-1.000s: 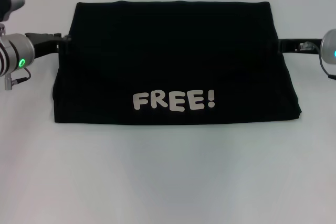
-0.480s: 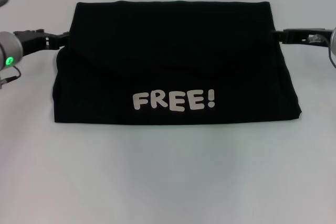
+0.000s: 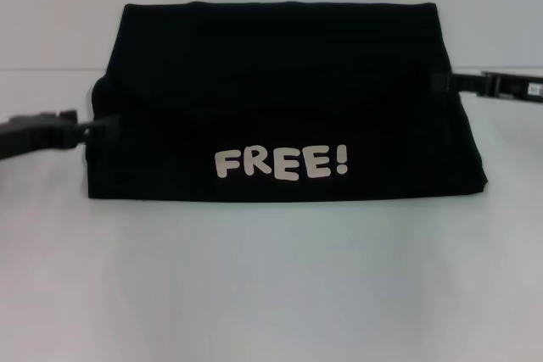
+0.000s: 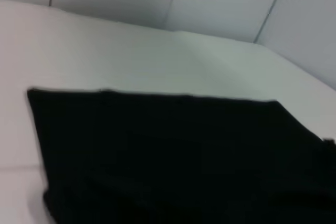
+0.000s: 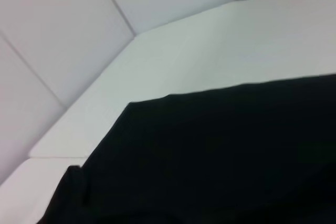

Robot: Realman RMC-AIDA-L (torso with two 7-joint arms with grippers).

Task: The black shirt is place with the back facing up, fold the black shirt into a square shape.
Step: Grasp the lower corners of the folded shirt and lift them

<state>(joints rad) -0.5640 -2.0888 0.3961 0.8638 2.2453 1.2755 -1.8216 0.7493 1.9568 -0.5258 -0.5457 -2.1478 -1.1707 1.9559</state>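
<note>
- On the white table [image 3: 271, 277], the black shirt [image 3: 280, 99] lies in the middle of the head view as a wide, flattened block, its far edge straight and its near edge running just under the print.
- It looks already folded at least once across its length; no sleeves or collar show, and an upper layer seems to overlap the lower part.
- The shape is still broader than it is deep, so by my judgement a side-to-side fold remains before it counts as a square.
- The left gripper [image 3: 95, 125] sits at the shirt's left edge, low beside the cloth; whether its fingers are spread, closed or pinching fabric cannot be told.
- The right gripper [image 3: 441, 81] is at the shirt's right edge, farther back; its pincer state cannot be told either.
- The writing "FREE!" [image 3: 281, 162] reads in pale block letters near the front edge, facing up.
- No brand mark or label is visible elsewhere.
</note>
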